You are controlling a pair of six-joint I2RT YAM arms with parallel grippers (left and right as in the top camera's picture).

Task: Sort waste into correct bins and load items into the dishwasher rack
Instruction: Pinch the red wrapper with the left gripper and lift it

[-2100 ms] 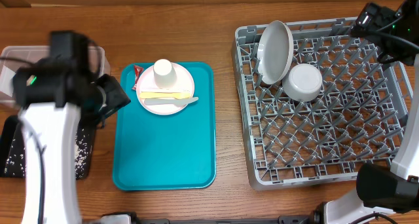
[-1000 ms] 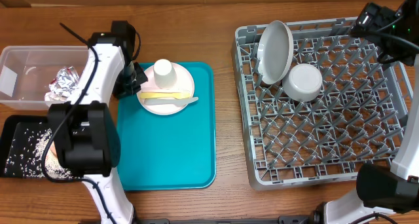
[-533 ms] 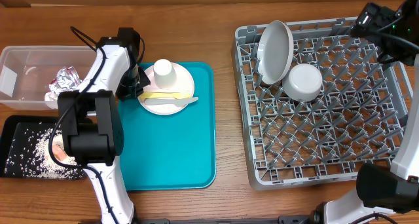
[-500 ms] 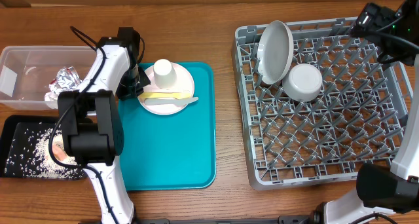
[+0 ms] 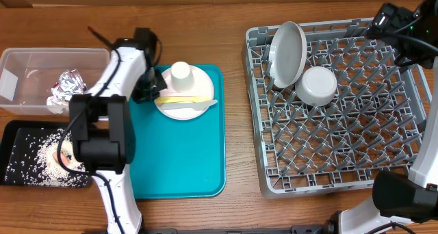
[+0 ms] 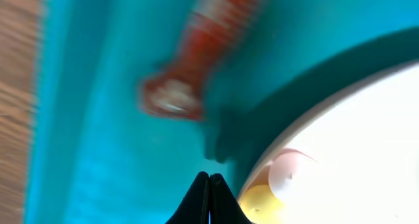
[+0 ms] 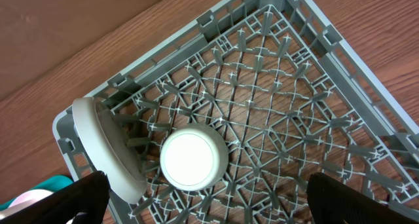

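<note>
The left pincer (image 6: pixel 209 185) is pinched shut on nothing, low over the teal tray (image 5: pixel 178 159). The red wrapper (image 6: pixel 196 60) lies just ahead of its tips, not held, and the plate (image 6: pixel 366 139) rim is right beside them. Shut tips cannot take the wrapper, and a sideways nudge could shove the plate and topple the cup (image 5: pixel 180 72). The right pincer (image 7: pixel 209 207) hangs wide apart and empty above the rack (image 7: pixel 262 119).

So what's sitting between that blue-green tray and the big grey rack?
Nothing: between the teal tray and the rack, the overhead view shows only a bare strip of wooden table.
</note>
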